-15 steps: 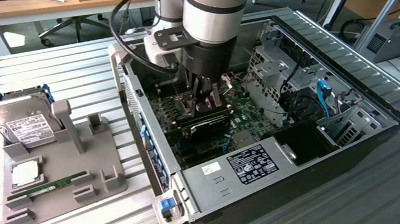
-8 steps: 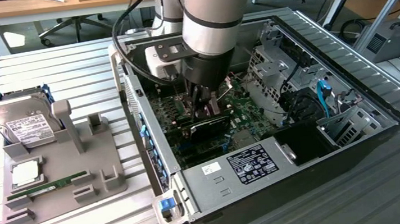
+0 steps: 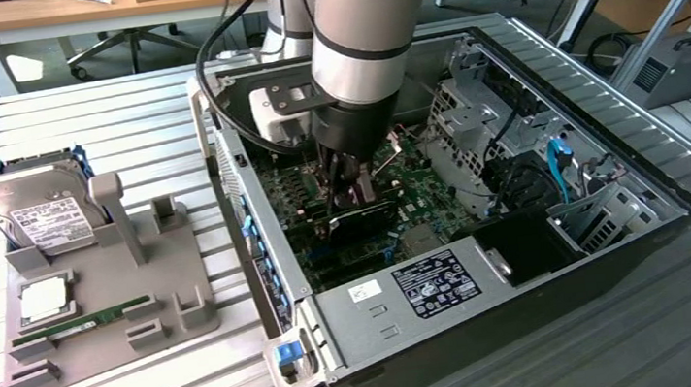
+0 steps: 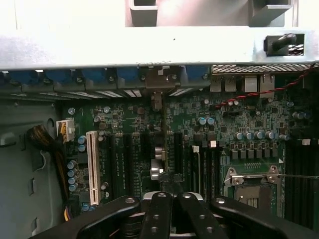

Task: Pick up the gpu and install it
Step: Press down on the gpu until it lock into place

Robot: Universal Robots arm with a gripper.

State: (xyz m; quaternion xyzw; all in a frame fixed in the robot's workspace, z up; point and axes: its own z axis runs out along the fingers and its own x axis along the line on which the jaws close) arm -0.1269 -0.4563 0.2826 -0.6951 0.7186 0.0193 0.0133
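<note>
The claw (image 4: pixel 172 211) is fully closed down inside the open case (image 3: pixel 600 140), over the motherboard (image 4: pixel 129 124). The gpu (image 3: pixel 355 220) sits edge-on beneath it, standing in the slots; whether it is gripped I cannot tell. It looks light, stiff and fragile: best held by the board edges or bracket, not the fan.
</note>
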